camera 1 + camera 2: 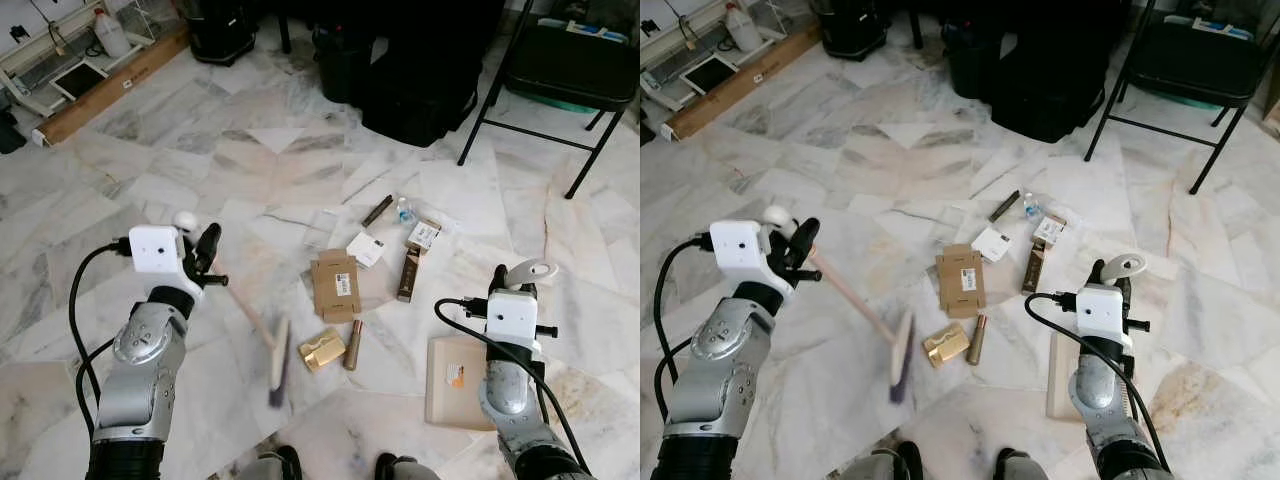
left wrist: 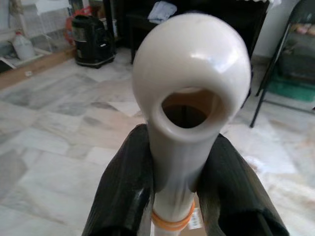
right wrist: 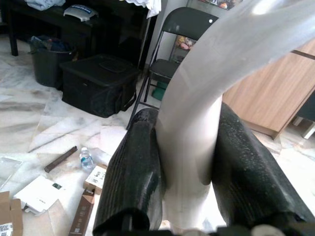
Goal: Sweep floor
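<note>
My left gripper (image 1: pixel 205 247) is shut on the cream handle of a small broom (image 1: pixel 250 312). The handle slants down to the brush head (image 1: pixel 278 365) on the marble floor. The left wrist view shows the handle's rounded end (image 2: pixel 189 69) clamped between the black fingers (image 2: pixel 123 196). My right gripper (image 1: pixel 515 282) is shut on the pale handle (image 3: pixel 197 113) of a beige dustpan (image 1: pixel 455 380), which lies flat on the floor at the right. Between broom and dustpan lies litter: a flattened cardboard box (image 1: pixel 335 285), a gold box (image 1: pixel 322 350), a brown tube (image 1: pixel 352 345) and a long brown carton (image 1: pixel 408 275).
More litter lies farther out: a white card (image 1: pixel 365 250), a small bottle (image 1: pixel 405 210), a dark stick (image 1: pixel 377 210). A black folding chair (image 1: pixel 560 70) stands at the back right, a black case (image 1: pixel 420 95) and bin (image 1: pixel 340 60) behind. A wooden plank (image 1: pixel 110 90) lies back left.
</note>
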Controlling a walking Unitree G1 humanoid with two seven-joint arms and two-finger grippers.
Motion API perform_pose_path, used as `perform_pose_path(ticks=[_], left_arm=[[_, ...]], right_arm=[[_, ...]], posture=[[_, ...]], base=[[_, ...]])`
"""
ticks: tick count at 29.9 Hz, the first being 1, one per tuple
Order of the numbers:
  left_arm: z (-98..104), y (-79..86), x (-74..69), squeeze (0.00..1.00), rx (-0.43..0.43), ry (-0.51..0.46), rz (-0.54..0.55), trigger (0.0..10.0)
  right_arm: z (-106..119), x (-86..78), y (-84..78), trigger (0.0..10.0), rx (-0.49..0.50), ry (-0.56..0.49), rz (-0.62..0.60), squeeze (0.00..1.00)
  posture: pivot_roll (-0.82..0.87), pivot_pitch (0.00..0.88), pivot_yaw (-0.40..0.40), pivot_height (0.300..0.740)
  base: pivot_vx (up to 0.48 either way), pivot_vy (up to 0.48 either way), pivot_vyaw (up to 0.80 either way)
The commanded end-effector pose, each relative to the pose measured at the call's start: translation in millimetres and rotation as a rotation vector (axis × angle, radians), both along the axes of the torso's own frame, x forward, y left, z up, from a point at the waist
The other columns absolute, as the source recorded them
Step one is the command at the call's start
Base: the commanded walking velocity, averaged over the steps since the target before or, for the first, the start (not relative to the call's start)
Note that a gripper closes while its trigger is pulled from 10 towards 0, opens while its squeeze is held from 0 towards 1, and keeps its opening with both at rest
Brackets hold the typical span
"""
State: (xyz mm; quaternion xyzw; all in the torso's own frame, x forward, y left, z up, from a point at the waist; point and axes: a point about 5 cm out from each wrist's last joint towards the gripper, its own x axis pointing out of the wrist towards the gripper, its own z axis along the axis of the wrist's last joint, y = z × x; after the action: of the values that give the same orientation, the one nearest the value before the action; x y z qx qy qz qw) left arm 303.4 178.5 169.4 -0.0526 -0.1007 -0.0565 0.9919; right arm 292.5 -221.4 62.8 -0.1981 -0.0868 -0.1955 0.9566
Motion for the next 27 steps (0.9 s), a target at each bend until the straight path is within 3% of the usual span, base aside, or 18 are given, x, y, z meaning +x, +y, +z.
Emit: perform_pose_path(ticks=[1,5,11,27], left_arm=[[2,1.4,-3.4,0.0,-0.038,-0.01,-0.001,10.0],[1,-0.1,-3.1,0.0,-0.065,0.001,0.001,10.0],[-10,-10.7,-7.3,0.0,0.003,0.034,-0.066,10.0],[-34,-24.2,-14.2,0.0,-0.046,0.158,-0.187,10.0]], right_arm=[[-37,-22.1,1.8,10.0,0.037,0.181,-0.023,0.0],[-36,-22.0,0.8,10.0,0.034,0.18,-0.023,0.0],[-36,-21.8,0.1,10.0,0.03,0.176,-0.023,0.0],[-34,-20.4,-1.1,10.0,0.025,0.179,-0.022,0.0]], posture=[[0.13,0.282,0.123,0.74],[0.13,0.283,0.121,0.74],[0.12,0.287,0.119,0.74],[0.12,0.291,0.112,0.74]], base=[[0.0,0.0,0.0],[0.0,0.0,0.0],[0.0,0.0,0.0],[0.0,0.0,0.0]])
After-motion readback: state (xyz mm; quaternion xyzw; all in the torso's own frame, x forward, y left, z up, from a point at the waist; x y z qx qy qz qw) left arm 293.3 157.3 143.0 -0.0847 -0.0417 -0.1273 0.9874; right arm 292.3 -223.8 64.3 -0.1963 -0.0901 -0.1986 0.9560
